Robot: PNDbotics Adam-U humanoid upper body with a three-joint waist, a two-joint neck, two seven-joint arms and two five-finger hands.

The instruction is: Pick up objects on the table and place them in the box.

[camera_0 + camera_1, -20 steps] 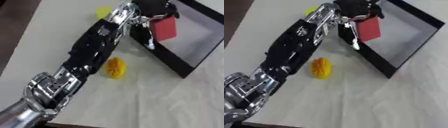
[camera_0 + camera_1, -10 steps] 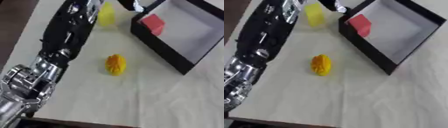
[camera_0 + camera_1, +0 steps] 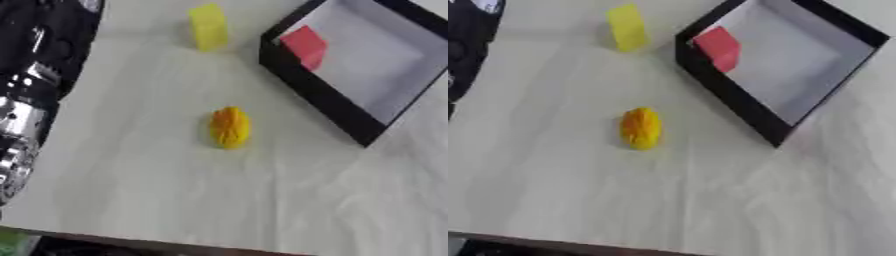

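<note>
Red block [image 3: 304, 45] lies in box [image 3: 325, 102]; next, approach orange object [image 3: 230, 127] from above, hand state indeterminable, only left arm [image 3: 31, 85] visible

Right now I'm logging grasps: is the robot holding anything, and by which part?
Nothing is seen held. Only the left arm shows, no hand. The red block lies in the box; the yellow block and orange object sit on the table.

The box [image 3: 728, 92] has black walls and a pale grey floor. The block [image 3: 719, 46] inside is red. One object [image 3: 626, 27] is yellow, another [image 3: 641, 128] orange-yellow, on the off-white counter [image 3: 710, 200].
</note>
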